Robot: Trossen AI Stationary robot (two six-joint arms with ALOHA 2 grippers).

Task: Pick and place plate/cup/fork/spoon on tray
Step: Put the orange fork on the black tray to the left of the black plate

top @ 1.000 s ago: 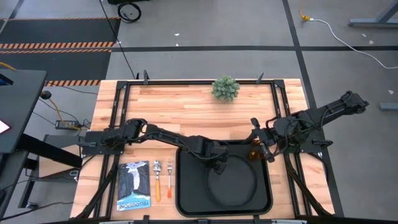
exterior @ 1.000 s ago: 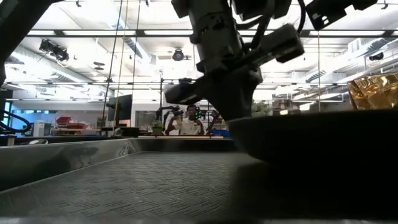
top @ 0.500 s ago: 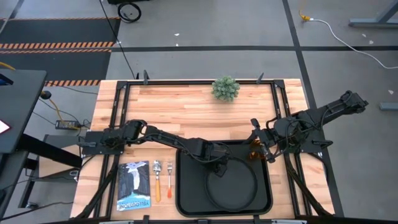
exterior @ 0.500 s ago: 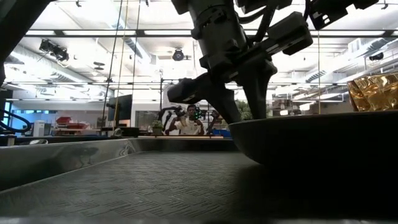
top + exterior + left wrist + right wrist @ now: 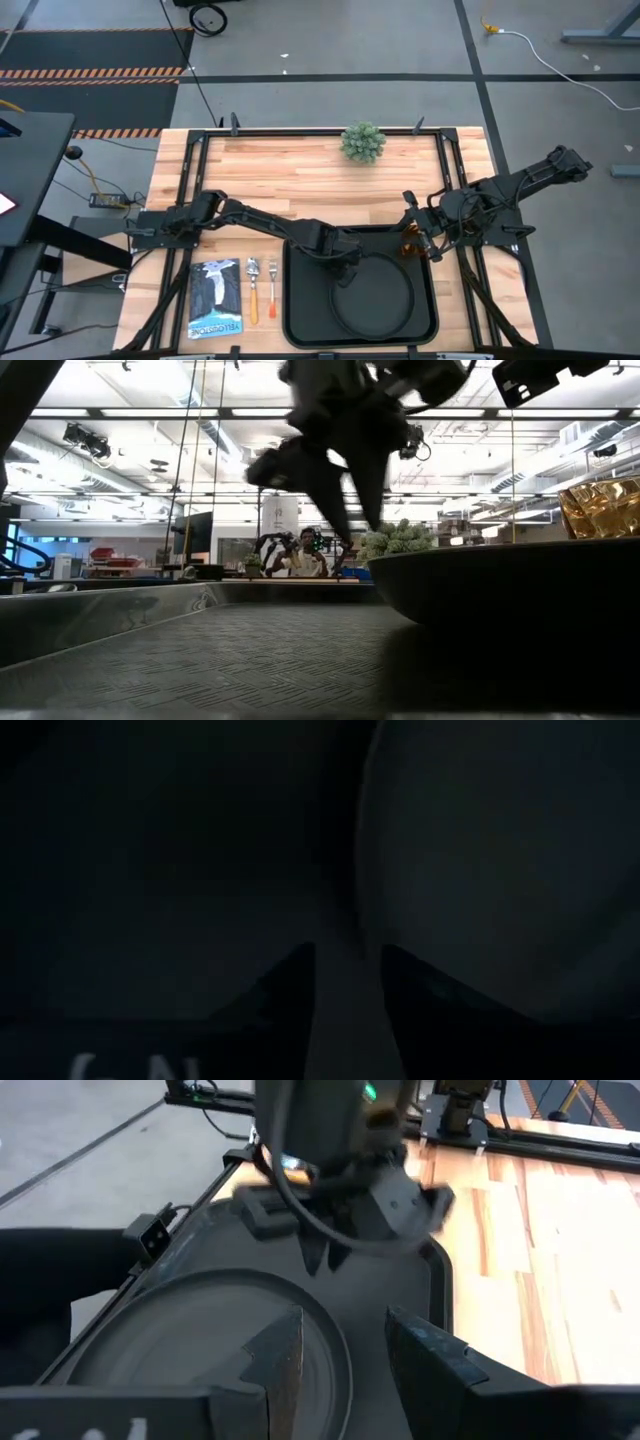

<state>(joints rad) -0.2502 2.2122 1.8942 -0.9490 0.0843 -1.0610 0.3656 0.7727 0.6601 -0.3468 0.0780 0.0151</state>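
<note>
The round black plate (image 5: 375, 300) lies flat in the black tray (image 5: 296, 300). My left gripper (image 5: 344, 268) hangs open just above the plate's far left rim, fingers pointing down and clear of it in the low view (image 5: 352, 520). My right gripper (image 5: 418, 243) stands open at the tray's far right corner, with nothing between its fingers in its wrist view (image 5: 340, 1350). The amber cup (image 5: 407, 245) stands close beside it and shows past the plate's rim in the low view (image 5: 600, 507). The spoon (image 5: 252, 292) and fork (image 5: 272, 282) lie side by side on the table left of the tray.
A blue-and-black packet (image 5: 214, 298) lies left of the cutlery near the table's front edge. A small green plant (image 5: 362, 142) stands at the far edge, in the middle. Bare wood lies between the plant and the tray.
My left gripper has opened and let go of the plate's far left rim, then risen off it and drawn slightly toward the table's left. The plate stays flat in the tray.
</note>
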